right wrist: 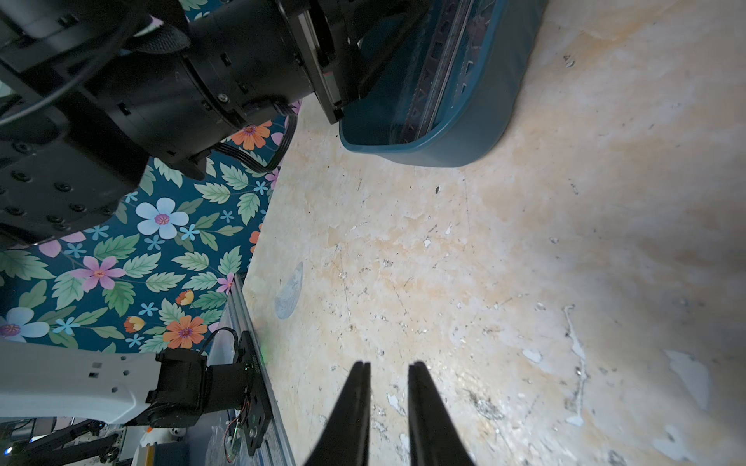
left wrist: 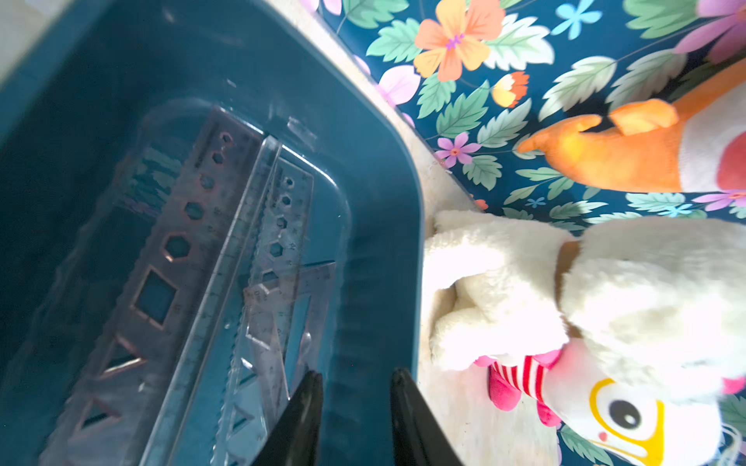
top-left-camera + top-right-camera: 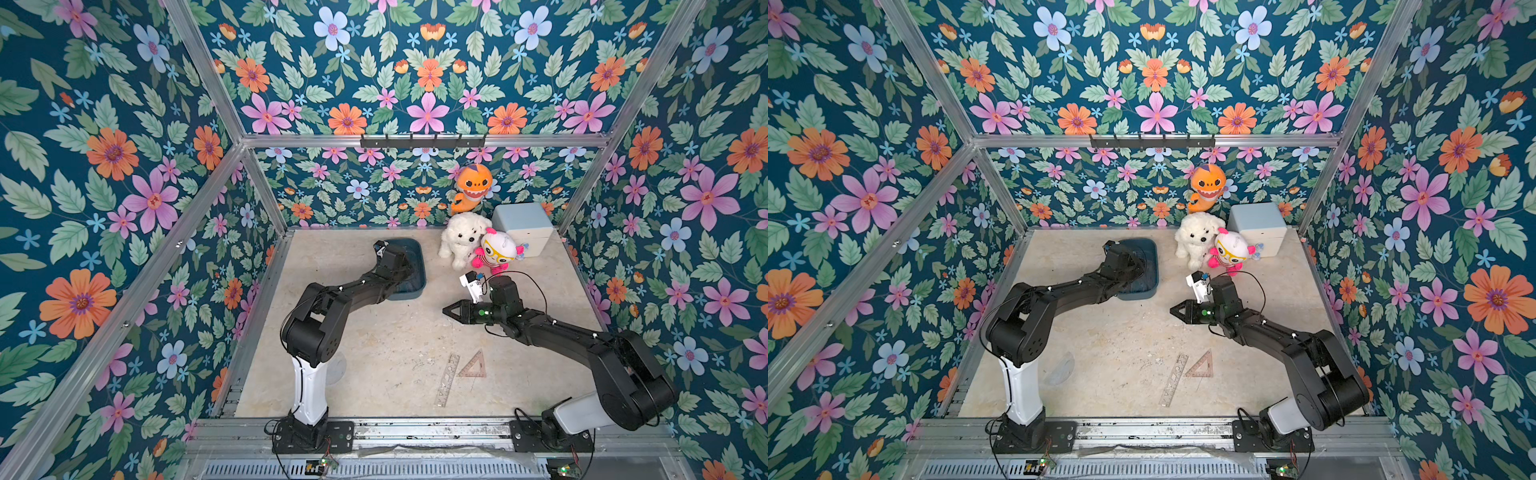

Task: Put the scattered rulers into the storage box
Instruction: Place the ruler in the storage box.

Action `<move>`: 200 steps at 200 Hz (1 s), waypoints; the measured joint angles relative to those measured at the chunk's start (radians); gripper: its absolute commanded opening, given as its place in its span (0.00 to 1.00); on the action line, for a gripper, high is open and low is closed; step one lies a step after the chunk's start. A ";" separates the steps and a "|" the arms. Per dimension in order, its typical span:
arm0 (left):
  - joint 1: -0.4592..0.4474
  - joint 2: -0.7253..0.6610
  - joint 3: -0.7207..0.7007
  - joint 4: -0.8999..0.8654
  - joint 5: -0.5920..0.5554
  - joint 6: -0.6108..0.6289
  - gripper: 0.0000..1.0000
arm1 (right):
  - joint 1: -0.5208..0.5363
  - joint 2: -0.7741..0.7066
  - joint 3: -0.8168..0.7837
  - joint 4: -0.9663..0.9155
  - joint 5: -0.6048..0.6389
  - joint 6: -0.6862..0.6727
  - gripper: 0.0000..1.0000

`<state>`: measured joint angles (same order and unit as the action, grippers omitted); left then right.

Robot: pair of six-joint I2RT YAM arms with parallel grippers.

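The dark teal storage box (image 3: pixel 419 254) (image 3: pixel 1152 257) stands at the back of the table. Inside it lie a pinkish stencil ruler (image 2: pixel 177 250), a clear stencil ruler (image 2: pixel 278 226) and a set square (image 2: pixel 290 306). My left gripper (image 2: pixel 355 375) hangs over the box's inner wall (image 2: pixel 363 161), open, nothing between its fingers. My right gripper (image 3: pixel 445 311) (image 1: pixel 388 365) hovers over bare table mid-right, its jaws a narrow gap apart and empty. On the table near the front lie a straight ruler (image 3: pixel 447 380) (image 3: pixel 1173 380), a pinkish set square (image 3: pixel 473 365) (image 3: pixel 1201 365) and a clear protractor (image 3: pixel 1061 368) (image 1: pixel 290 290) beside the left arm's base.
A white plush dog (image 3: pixel 461 241), a pink-and-white doll (image 3: pixel 496 251) and a pale blue cube container (image 3: pixel 523 228) crowd the back right, next to the box. An orange plush (image 3: pixel 471 187) hangs on the back wall. Metal rails (image 3: pixel 415 430) edge the front.
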<state>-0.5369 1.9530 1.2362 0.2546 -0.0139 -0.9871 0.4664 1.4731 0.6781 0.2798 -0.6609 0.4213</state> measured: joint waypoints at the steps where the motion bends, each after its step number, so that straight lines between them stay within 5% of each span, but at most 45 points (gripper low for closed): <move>1: 0.000 -0.005 -0.002 -0.002 -0.001 0.003 0.34 | 0.000 -0.001 0.000 -0.001 0.000 0.000 0.21; 40: -0.045 -0.138 -0.056 -0.063 -0.031 0.127 0.36 | 0.064 -0.113 -0.011 -0.150 0.108 0.000 0.28; 101: -0.148 -0.348 -0.301 -0.158 0.053 0.295 0.51 | 0.446 -0.348 -0.154 -0.443 0.478 0.156 0.30; 147: -0.166 -0.396 -0.403 -0.182 0.193 0.344 0.55 | 0.661 -0.322 -0.199 -0.492 0.640 0.360 0.39; 200: -0.172 -0.407 -0.462 -0.189 0.296 0.365 0.57 | 0.693 -0.242 -0.216 -0.438 0.671 0.478 0.45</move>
<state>-0.7090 1.5459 0.7738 0.0654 0.2821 -0.6224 1.1595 1.2308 0.4618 -0.1585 0.0105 0.8989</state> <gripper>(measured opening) 0.571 0.445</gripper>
